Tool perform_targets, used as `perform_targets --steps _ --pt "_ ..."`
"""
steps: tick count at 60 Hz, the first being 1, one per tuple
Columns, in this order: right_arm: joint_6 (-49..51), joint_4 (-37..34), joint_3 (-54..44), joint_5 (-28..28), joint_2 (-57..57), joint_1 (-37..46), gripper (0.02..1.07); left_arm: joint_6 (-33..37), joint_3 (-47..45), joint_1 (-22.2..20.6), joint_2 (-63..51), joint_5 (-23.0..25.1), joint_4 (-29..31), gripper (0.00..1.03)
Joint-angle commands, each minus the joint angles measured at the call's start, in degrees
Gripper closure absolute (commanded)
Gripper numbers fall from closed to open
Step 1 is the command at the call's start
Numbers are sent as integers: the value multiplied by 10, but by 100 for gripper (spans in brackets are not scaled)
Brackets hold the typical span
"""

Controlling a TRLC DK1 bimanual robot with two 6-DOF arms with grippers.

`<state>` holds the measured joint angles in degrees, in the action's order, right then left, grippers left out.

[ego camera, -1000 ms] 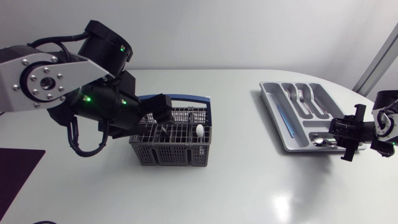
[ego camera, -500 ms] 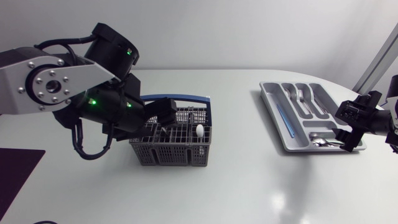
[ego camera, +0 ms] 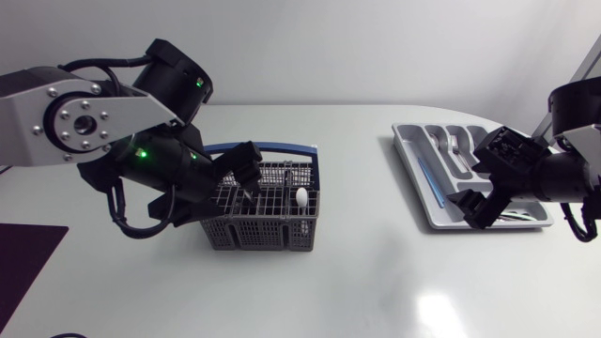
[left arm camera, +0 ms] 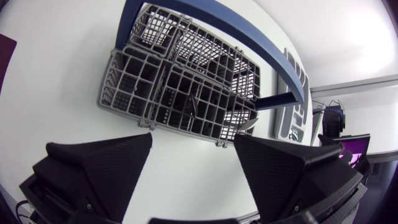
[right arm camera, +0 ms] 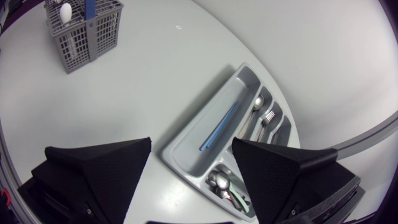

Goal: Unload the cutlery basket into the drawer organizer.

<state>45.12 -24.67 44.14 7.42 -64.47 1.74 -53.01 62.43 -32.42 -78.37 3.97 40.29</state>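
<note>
My left arm [ego camera: 66, 117] has silver-grey links and black joints, with green indicator lights [ego camera: 132, 148] lit on the black housing. My left gripper [left arm camera: 193, 162] and right gripper [right arm camera: 189, 168] are both matte black.

The cutlery basket [ego camera: 258, 221] is grey with an open square-grid pattern on its walls and dividers. Its handle [ego camera: 272, 150] is blue. One piece [ego camera: 300, 198] standing in it has a white end.

The drawer organizer [ego camera: 413, 164] is plain light silver-grey. Its long compartment holds a blue piece [right arm camera: 219, 127]. The forks [ego camera: 454, 145] and spoons [right arm camera: 225, 183] are shiny silver.

The table [ego camera: 357, 272] is plain glossy white. A dark maroon patch [ego camera: 23, 263] lies at its edge on my left.
</note>
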Motion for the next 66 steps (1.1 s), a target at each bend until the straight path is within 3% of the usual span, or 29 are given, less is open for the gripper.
perform_targets --steps 1,15,23,29,47,61,66 --pt "-68 -20 9 -12 18 -36 13 -38 24 -4 -17 -6 10 12" --pt "-163 -47 7 -26 38 -112 13 -70 45 -11 -42 -19 9 13" --pt "-188 -49 0 -30 45 -133 13 -71 50 -11 -63 -19 9 30" --pt "-207 -47 -9 -31 45 -152 13 -71 55 -9 -79 -19 8 32" --pt "-225 -29 -35 -36 43 -181 13 -60 64 -3 -102 -22 -1 61" --pt "-234 -18 -45 -42 40 -198 13 -53 63 2 -116 -36 -22 75" --pt "-235 -14 -49 -46 37 -202 13 -48 61 3 -117 -45 -31 75"
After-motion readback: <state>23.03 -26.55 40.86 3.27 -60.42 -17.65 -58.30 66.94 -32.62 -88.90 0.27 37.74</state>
